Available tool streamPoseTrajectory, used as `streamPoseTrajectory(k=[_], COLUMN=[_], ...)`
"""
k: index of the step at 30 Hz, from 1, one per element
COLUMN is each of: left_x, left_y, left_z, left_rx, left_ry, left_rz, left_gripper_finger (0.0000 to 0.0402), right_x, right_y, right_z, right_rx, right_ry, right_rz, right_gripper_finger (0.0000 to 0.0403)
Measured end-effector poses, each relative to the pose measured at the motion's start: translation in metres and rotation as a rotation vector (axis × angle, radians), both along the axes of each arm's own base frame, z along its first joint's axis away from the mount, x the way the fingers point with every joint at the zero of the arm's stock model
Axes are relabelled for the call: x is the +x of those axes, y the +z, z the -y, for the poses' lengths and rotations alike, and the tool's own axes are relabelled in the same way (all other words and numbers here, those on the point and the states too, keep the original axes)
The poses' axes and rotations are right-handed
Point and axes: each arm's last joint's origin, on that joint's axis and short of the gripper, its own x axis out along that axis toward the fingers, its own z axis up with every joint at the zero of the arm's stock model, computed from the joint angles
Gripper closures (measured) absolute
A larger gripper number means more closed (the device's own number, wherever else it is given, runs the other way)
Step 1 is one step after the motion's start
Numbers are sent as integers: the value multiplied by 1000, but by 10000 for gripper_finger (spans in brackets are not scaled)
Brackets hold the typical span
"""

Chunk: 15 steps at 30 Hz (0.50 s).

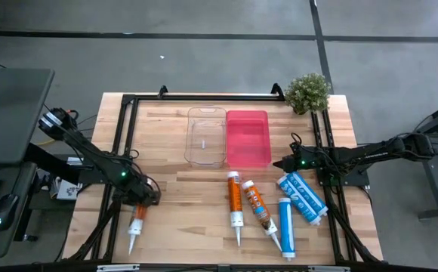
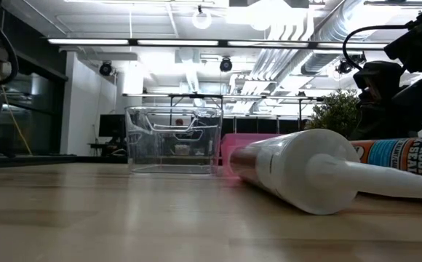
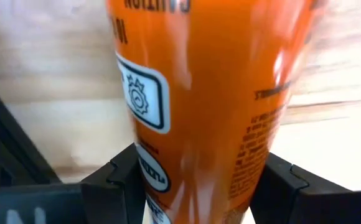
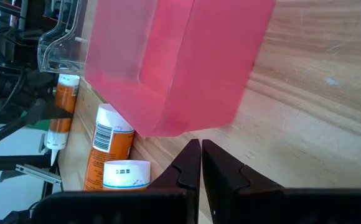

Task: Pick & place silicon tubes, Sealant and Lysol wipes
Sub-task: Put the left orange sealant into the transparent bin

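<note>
My left gripper [image 1: 146, 195] stands near the table's left front and is shut on an orange silicone tube [image 1: 137, 224], whose white nozzle [image 1: 132, 243] points toward the near edge. In the left wrist view the tube [image 3: 211, 81] fills the gap between the fingers. Three more tubes lie side by side on the table: an orange one [image 1: 234, 198], an orange-and-white one [image 1: 257, 210] and a white-and-blue one [image 1: 285, 221]. A blue-and-white pack [image 1: 302, 195] lies beside them. My right gripper [image 1: 279, 163] waits shut by the pink bin [image 1: 248, 137]. My left gripper pinches the orange tube's body near its rear end [image 3: 152, 162], opposite the nozzle, between its two fingers [image 3: 109, 183]. The fingers come steeply from above and lie across the tube. Whether the tube is clear of the table, I cannot tell.
A clear bin [image 1: 206, 136] and the pink bin stand side by side at the table's middle back. A small potted plant [image 1: 307, 92] sits at the far right corner. Black frame rails [image 1: 121, 143] run along the table's left, right and far sides.
</note>
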Motion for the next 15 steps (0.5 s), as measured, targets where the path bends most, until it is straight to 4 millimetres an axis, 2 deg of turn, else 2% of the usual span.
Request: streamPoseTrajectory(k=[15], left_x=[5], left_y=[45], left_z=[-19], left_rx=[195], left_ry=[305], left_rz=[632], left_gripper_finger=[209], right_x=[0], right_y=[0], right_z=[0], right_rx=[0], right_ry=[0], right_rz=[0], right_gripper_finger=[391])
